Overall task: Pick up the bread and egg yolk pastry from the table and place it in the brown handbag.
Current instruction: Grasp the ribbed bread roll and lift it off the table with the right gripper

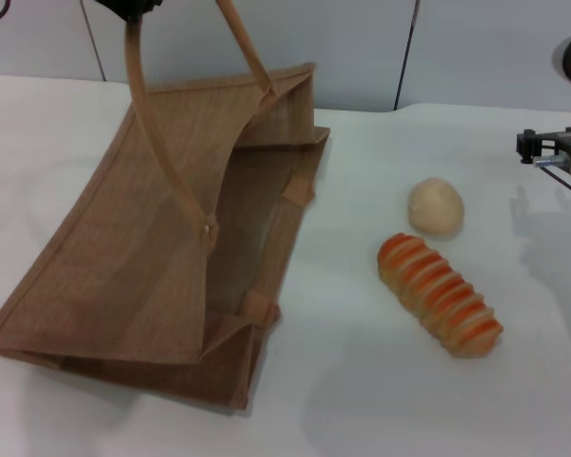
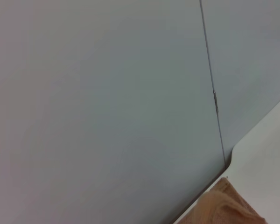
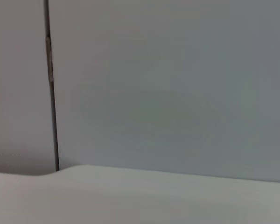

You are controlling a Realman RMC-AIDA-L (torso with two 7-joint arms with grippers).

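Observation:
The brown handbag (image 1: 162, 257) lies tilted on the white table at the left, its mouth open toward the right. One thin handle (image 1: 147, 124) rises to my left gripper (image 1: 128, 8) at the top edge, which holds it up. A bit of the bag's burlap shows in the left wrist view (image 2: 224, 207). The pale round egg yolk pastry (image 1: 436, 207) sits right of the bag. The striped orange bread (image 1: 440, 294) lies just in front of the pastry. My right gripper (image 1: 552, 145) hovers at the far right edge, apart from both foods.
A white table (image 1: 362, 400) carries everything, with grey wall panels (image 1: 362, 48) behind it. The right wrist view shows only the wall (image 3: 168, 84) and the table's far edge (image 3: 130, 196).

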